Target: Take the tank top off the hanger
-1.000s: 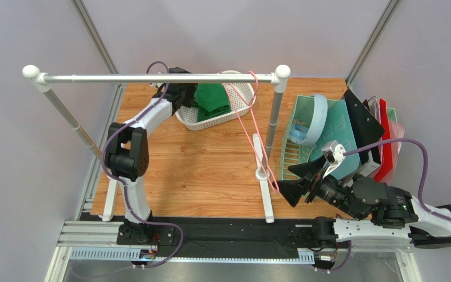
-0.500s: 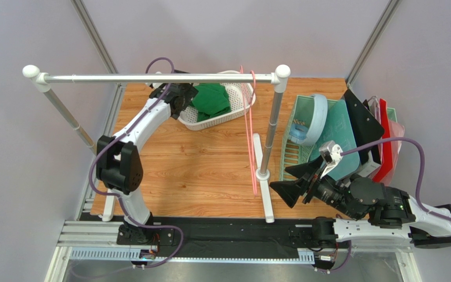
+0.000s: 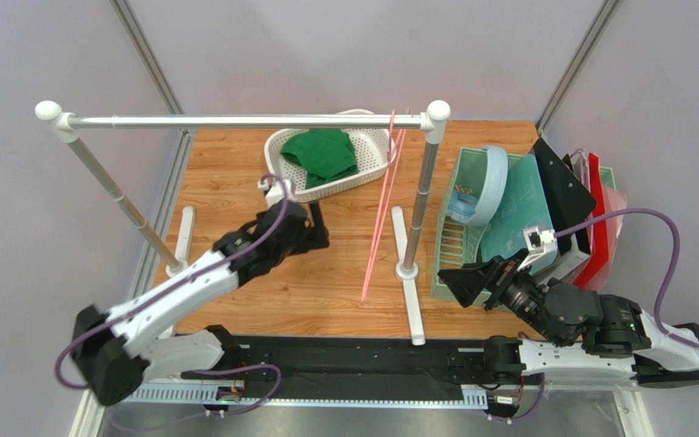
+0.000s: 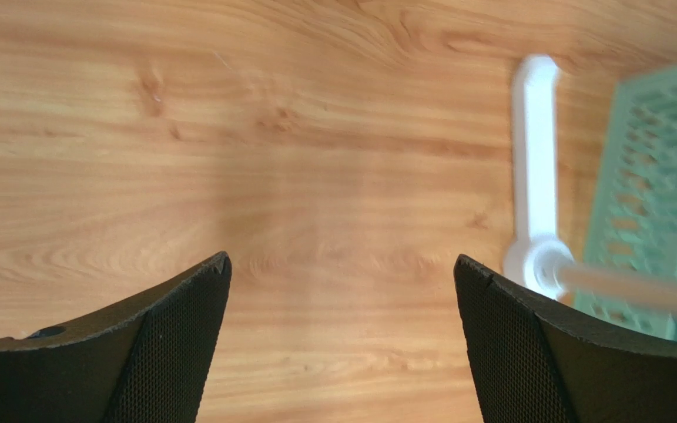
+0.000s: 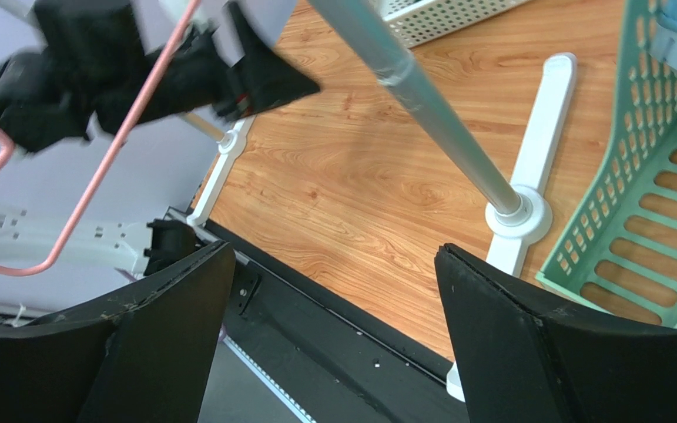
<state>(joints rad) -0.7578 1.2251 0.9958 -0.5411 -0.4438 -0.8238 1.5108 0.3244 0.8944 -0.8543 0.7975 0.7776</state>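
Observation:
The bright green tank top [image 3: 324,153] lies crumpled in the white basket [image 3: 373,170] at the back of the table. The pink hanger [image 3: 381,211] hangs bare from the silver rail [image 3: 235,120], tilted, near the right post; it also shows in the right wrist view [image 5: 95,167]. My left gripper [image 3: 315,229] is open and empty over the wood, in front of the basket; the left wrist view [image 4: 340,258] shows only bare table between its fingers. My right gripper [image 3: 458,276] is open and empty, right of the rack's right foot [image 5: 333,248].
The rack's right post [image 3: 421,196] and white foot [image 4: 534,176] stand between the arms. A teal-green slotted basket [image 3: 458,237] holds boards, a blue object and red and black items at the right. A black strip [image 3: 353,357] lines the near edge.
My left arm has drawn back from the basket to mid-table, leaving the tank top in the basket. The bare hanger has swung on the rail. My right gripper has shifted slightly right.

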